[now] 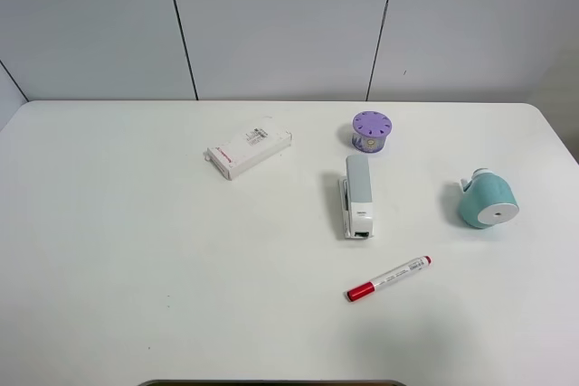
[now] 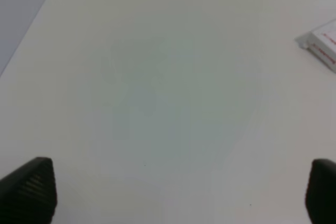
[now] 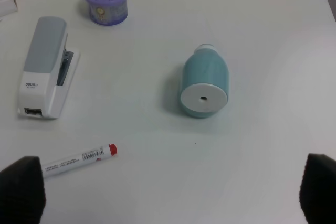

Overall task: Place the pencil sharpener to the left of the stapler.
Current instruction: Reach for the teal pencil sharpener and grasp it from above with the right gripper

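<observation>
The left fingers (image 2: 29, 190) are spread wide. They hold nothing and touch nothing. Only the bare white surface (image 1: 136, 250) lies between them, with a corner of the white box (image 2: 321, 44) far off to one side.

The right fingers (image 3: 21, 187) are spread wide too. They hold nothing. The sharpener (image 3: 204, 82) lies out in front of them, apart from both tips.

The sharpener (image 1: 488, 201) lies on its side near the right edge of the surface. Its flat white end with a small hole faces the front, and its small white cap points to the back. It is on the right of the stapler (image 1: 357, 196), well apart from it.

The stapler lies flat near the middle. A purple pot (image 1: 370, 131) stands just behind it. A red marker (image 1: 389, 278) lies in front of it, and the box is off to its left.
</observation>
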Available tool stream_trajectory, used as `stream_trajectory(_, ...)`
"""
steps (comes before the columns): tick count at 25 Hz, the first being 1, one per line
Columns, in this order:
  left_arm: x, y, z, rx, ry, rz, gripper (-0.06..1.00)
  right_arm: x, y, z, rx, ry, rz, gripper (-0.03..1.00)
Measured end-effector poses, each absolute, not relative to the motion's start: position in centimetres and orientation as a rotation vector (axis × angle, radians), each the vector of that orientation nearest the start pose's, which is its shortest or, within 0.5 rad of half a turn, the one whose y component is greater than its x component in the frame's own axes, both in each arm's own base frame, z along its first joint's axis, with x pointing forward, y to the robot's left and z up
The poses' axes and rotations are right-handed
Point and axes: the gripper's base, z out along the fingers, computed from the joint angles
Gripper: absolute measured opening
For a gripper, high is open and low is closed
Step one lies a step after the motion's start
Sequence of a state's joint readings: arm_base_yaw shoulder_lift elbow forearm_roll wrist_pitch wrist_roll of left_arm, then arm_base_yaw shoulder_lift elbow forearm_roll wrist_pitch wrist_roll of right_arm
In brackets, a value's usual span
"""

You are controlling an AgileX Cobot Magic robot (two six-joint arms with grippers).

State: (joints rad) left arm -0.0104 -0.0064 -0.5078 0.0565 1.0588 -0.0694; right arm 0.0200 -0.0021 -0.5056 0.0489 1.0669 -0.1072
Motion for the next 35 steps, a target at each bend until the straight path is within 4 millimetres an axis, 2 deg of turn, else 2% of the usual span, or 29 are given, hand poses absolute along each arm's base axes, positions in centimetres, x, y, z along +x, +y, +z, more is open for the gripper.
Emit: stream_trajectory(35, -0.67, 0.46, 27.96, -0.063, 2.026, 0.017, 0.95, -0.63, 0.44, 27.85, -0.102, 2.038, 0.033, 0.97)
